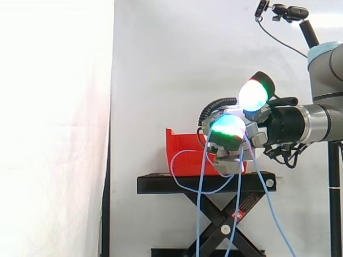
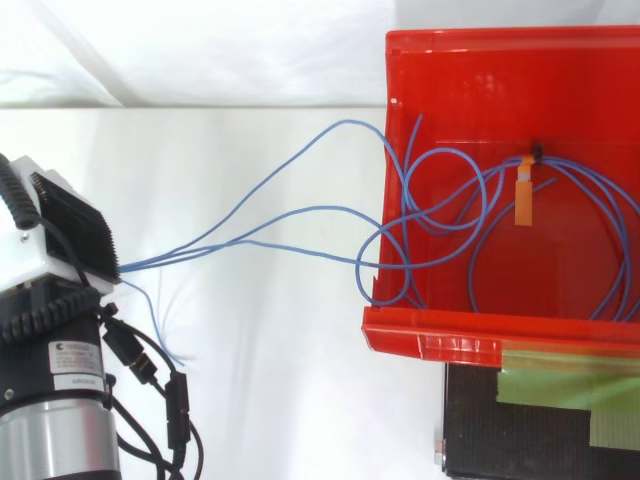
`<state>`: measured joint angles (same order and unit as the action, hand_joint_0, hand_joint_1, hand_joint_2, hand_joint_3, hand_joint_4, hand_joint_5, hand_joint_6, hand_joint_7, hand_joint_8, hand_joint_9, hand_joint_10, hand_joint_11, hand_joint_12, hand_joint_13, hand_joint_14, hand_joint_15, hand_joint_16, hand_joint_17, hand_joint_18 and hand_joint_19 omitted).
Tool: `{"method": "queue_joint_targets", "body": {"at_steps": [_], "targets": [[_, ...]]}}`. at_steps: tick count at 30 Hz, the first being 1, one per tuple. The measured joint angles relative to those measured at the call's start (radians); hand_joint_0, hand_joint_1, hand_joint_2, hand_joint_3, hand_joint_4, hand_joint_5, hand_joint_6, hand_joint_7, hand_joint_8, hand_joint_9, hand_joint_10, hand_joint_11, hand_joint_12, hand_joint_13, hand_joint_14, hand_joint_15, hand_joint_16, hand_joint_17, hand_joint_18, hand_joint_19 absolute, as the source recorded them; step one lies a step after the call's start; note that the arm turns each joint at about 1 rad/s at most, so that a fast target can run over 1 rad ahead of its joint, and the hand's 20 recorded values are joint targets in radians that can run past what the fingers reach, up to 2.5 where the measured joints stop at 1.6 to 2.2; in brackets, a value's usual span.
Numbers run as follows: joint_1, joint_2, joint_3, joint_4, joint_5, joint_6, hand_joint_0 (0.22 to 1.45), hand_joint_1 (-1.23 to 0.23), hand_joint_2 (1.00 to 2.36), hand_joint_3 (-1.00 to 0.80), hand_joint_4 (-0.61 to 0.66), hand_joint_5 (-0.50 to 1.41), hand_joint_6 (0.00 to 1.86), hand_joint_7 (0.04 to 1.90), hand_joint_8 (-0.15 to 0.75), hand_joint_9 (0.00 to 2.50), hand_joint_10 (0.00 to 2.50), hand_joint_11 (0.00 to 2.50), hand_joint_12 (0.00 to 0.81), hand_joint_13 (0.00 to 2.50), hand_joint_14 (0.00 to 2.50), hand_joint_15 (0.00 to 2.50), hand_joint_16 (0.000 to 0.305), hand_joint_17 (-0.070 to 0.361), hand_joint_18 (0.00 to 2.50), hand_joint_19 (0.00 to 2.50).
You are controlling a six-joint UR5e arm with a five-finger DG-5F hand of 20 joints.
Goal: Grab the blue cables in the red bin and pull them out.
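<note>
The blue cables (image 2: 340, 208) lie coiled in the red bin (image 2: 430, 345), bundled by a tie with an orange tag (image 2: 524, 195). Several strands leave over the bin's left wall and stretch across to my hand (image 2: 60, 235) at the left edge. From the side, my hand (image 1: 252, 131) hovers just right of the red bin (image 1: 182, 147) and slightly above its rim, with its fingers curled round the strands and its pads glowing white and green. Below the hand, loose lengths of blue cable (image 1: 200, 203) hang down past the stand.
The bin rests on a black scissor-lift stand (image 1: 206, 183) in front of a white curtain. Green tape (image 2: 560, 385) marks the stand's top beside the bin. A small camera on a mount (image 1: 278, 10) sits at the upper right, and a dark pole (image 1: 335, 203) stands at the right edge.
</note>
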<state>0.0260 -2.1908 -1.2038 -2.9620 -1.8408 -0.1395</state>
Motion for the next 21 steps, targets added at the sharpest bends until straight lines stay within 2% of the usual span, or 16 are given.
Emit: {"method": "queue_joint_targets", "body": {"at_steps": [4,9,17,21], "targets": [[0.0,-0.001,0.0,0.004,0.0,-0.005,0.58,-0.82,1.0,-1.0,0.24,0.97,0.0,0.82,0.349,1.53,0.0,1.94,0.352,1.2,2.5,0.37,0.061,0.137,1.05,0.9],[0.0,0.0,0.001,0.019,-0.003,-0.025,0.61,-0.85,1.0,-1.0,0.25,0.99,0.0,0.84,0.345,1.53,0.0,1.94,0.335,1.19,2.5,0.4,0.058,0.131,1.06,0.97],[-0.001,0.0,0.003,0.096,-0.046,-0.089,0.64,-0.92,1.0,-1.0,0.23,1.0,0.03,0.86,0.326,1.52,0.01,1.96,0.334,1.17,2.5,0.41,0.053,0.12,1.06,1.1],[-0.001,0.0,0.003,0.113,-0.058,-0.1,0.65,-0.93,1.0,-1.0,0.24,0.99,0.08,0.83,0.326,1.52,0.01,1.96,0.324,1.17,2.5,0.43,0.053,0.119,1.07,1.13]]}}
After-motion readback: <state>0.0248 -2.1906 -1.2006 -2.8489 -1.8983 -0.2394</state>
